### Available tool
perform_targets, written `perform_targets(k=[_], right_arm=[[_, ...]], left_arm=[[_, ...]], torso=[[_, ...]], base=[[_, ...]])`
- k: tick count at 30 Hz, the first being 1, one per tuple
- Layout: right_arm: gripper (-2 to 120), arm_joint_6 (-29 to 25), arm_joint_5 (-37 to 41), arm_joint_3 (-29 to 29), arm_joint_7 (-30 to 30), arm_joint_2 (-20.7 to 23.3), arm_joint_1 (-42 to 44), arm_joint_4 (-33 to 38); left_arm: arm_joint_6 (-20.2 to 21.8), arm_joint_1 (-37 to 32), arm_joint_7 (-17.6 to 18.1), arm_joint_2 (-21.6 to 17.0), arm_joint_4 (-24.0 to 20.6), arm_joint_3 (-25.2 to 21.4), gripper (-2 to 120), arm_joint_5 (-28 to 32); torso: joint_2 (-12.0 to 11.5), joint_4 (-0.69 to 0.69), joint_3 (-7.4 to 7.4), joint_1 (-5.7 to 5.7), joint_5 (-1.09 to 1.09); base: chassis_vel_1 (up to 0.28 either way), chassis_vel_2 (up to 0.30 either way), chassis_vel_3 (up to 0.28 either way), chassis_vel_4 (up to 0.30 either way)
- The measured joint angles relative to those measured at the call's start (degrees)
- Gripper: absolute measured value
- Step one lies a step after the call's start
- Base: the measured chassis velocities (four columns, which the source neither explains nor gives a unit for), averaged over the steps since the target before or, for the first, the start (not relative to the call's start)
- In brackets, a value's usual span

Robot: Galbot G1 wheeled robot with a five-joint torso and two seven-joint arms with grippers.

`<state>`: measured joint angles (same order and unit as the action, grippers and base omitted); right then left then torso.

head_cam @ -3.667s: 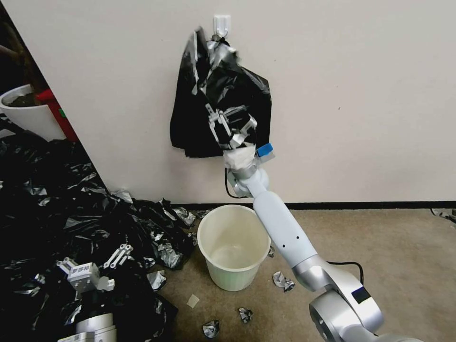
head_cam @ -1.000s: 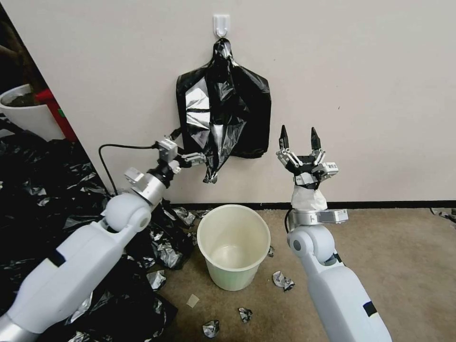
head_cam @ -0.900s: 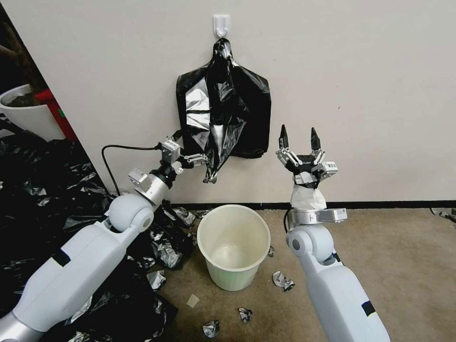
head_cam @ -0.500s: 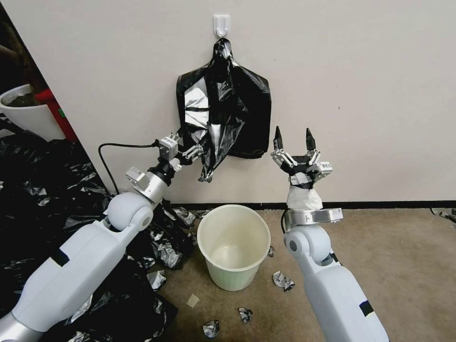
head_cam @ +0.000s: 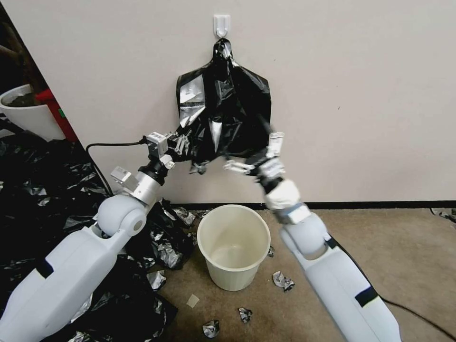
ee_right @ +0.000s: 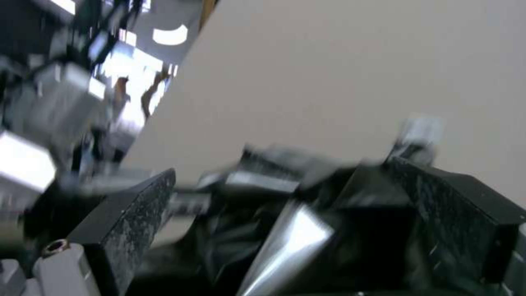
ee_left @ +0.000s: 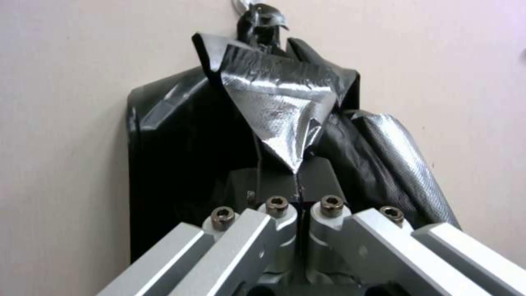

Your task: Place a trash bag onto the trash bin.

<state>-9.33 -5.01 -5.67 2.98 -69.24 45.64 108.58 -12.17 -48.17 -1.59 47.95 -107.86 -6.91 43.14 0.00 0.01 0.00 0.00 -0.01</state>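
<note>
Since half a second ago the right end effector (head_cam: 254,154) has swung from its upright pose beside the trash bag (head_cam: 228,118) over to the bag's lower right edge, tilted toward the left, while the left end effector (head_cam: 183,142) has drawn a little to the left and pulled the bag's lower left corner out with it.

Now the bag hangs by its knotted top from a white hook (head_cam: 222,23) on the wall, its lower edge stretched between the two arms. Seen from the left wrist, the left end effector's fingers (ee_left: 274,230) are pressed together on a thin fold of the bag (ee_left: 279,119), which rises from the pinch up toward the hook. From the right wrist, the right end effector's two dark pads (ee_right: 131,213) stand spread apart with crumpled black plastic (ee_right: 285,234) lying between them (the blur makes it hard to tell whether either pad touches it).

Below the bag, on the carpet near the wall, the trash bin (head_cam: 233,247) stands upright, between the two arms and apart from both. A heap of black plastic (head_cam: 52,199) covers the floor at the robot's left, and small scraps (head_cam: 282,280) lie around the bin. A white planter pot (head_cam: 26,114) sits beyond the heap, at the left edge.
</note>
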Motion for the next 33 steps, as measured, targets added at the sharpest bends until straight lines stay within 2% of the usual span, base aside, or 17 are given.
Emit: perform_targets(k=[2, 3, 6, 7, 11, 17, 19, 21, 23, 24, 26, 27, 28, 30, 31, 33], right_arm=[[100, 8.4, -1.0, -2.6, 2.4, 0.6, -2.4, 0.8], [100, 8.4, -1.0, -2.6, 2.4, 0.6, -2.4, 0.8], [100, 19.4, -2.6, -4.5, 4.9, 0.7, -5.9, 1.6], [100, 19.4, -2.6, -4.5, 4.9, 0.7, -5.9, 1.6], [99, 27.6, -2.8, -5.5, 6.6, 0.2, -8.7, 1.6], [91, 31.8, -4.1, -5.4, 5.9, 0.0, -9.3, 1.7], [79, 32.5, -5.9, -5.0, 5.1, 0.1, -9.1, 1.9], [76, 32.4, -6.8, -4.7, 4.8, 0.1, -8.9, 1.9], [65, 31.0, -8.9, -3.5, 3.7, 0.1, -8.3, 2.0], [65, 31.0, -8.9, -3.5, 3.7, 0.1, -8.3, 2.0], [55, 30.3, -9.0, -2.8, 3.1, 0.2, -8.1, 2.0], [49, 30.4, -7.8, -2.6, 3.0, 0.3, -8.1, 2.0], [49, 30.4, -7.8, -2.6, 3.0, 0.3, -8.1, 2.0], [39, 31.9, -2.3, -2.6, 3.1, 0.5, -8.2, 2.4], [39, 31.9, -2.3, -2.6, 3.1, 0.5, -8.2, 2.4], [30, 34.0, 3.3, -2.7, 4.3, 0.5, -8.4, 2.8]], left_arm=[[0.0, -0.6, 0.0, 0.2, -0.3, -0.4, 0, 0.1], [0.0, -0.6, 0.0, 0.2, -0.3, -0.4, 0, 0.1], [-0.1, -1.3, 0.0, 0.5, -1.2, -1.1, 0, 0.2], [-0.1, -1.3, 0.0, 0.5, -1.2, -1.1, 0, 0.2], [-0.1, -2.0, 0.0, 0.5, -2.2, -2.0, 0, 0.2], [-0.1, -2.4, 0.0, 0.6, -2.8, -2.8, 0, 0.5], [-0.1, -2.5, 0.1, 0.7, -2.9, -3.1, 0, 0.7], [-0.1, -2.5, 0.1, 0.8, -2.9, -3.2, 0, 0.7], [-0.1, -2.7, 0.1, 0.9, -3.0, -3.5, 0, 0.8], [-0.1, -2.7, 0.1, 0.9, -3.0, -3.5, 0, 0.8], [-0.1, -2.8, 0.2, 0.9, -3.0, -3.6, 0, 0.9], [-0.1, -2.9, 0.2, 1.0, -3.1, -3.6, 0, 0.9], [-0.1, -2.9, 0.2, 1.0, -3.1, -3.6, 0, 0.9], [-0.1, -2.9, 0.2, 1.0, -3.1, -3.7, 0, 0.9], [-0.1, -2.9, 0.2, 1.0, -3.1, -3.7, 0, 0.9], [-0.1, -2.9, 0.2, 1.0, -3.1, -3.7, 0, 0.9]], torso=[[0.0, 0.0, 0.0, 0.0, 0.0], [0.0, 0.0, 0.0, 0.0, 0.0], [0.0, -0.01, 0.0, 0.0, 0.0], [0.0, -0.01, 0.0, 0.0, 0.0], [0.0, -0.01, 0.0, 0.0, 0.0], [0.0, -0.01, 0.0, 0.0, 0.0], [0.0, -0.01, 0.0, 0.0, 0.0], [0.0, -0.01, 0.0, 0.0, 0.0], [0.0, -0.01, 0.0, 0.0, 0.01], [0.0, -0.01, 0.0, 0.0, 0.01], [0.0, -0.01, 0.0, 0.0, 0.01], [0.0, -0.01, 0.0, 0.0, 0.01], [0.0, -0.01, 0.0, 0.0, 0.01], [0.0, -0.01, 0.0, 0.0, 0.01], [0.0, -0.01, 0.0, 0.0, 0.01], [0.0, -0.01, 0.0, 0.0, 0.01]], base=[[0.0, 0.0, 0.0, 0.0], [0.0, 0.0, 0.0, 0.0], [0.0, 0.0, 0.0, 0.0], [0.0, 0.0, 0.0, 0.0], [0.0, 0.0, 0.0, 0.0], [0.0, 0.0, 0.0, 0.0], [0.0, 0.0, 0.0, 0.0], [0.0, 0.0, 0.0, 0.0], [0.0, 0.0, 0.0, 0.0], [0.0, 0.0, 0.0, 0.0], [0.0, 0.0, 0.0, 0.0], [0.0, 0.0, 0.0, 0.0], [0.0, 0.0, 0.0, 0.0], [0.0, 0.0, 0.0, 0.0], [0.0, 0.0, 0.0, 0.0], [0.0, 0.0, 0.0, 0.0]])
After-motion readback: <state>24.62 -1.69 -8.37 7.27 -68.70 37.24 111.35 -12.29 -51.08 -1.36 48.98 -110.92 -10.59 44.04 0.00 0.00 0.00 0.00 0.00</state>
